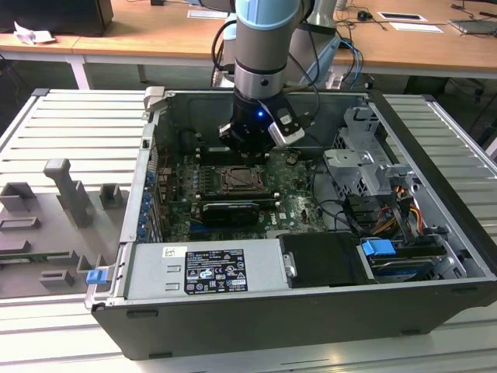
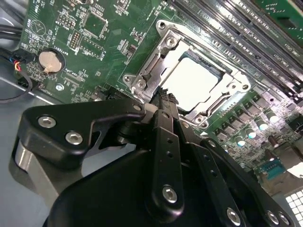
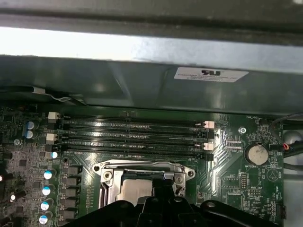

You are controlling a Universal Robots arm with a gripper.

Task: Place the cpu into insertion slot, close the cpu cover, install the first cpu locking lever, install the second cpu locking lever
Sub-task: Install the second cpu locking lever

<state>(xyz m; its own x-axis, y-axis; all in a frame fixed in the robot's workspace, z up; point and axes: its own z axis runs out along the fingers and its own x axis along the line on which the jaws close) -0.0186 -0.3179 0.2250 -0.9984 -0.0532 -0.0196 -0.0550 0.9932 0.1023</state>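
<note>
So the gripper (image 2: 163, 97) has its fingers pinched together, nothing in them, tips right at the edge of the insertion slot (image 2: 176, 52). The cpu (image 2: 191, 82) sits in the slot just past the tips, cpu cover (image 2: 236, 85) down around it.

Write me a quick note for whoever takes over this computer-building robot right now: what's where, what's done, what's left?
Gripper: shut, nothing seen in it, tip beside the socket edge, inside the computer case.
Chip: seated in the socket.
Cover: down flat, framing the chip.
Done: chip in, cover closed.
Left: the two locking levers; whether either is latched can't be seen.
</note>
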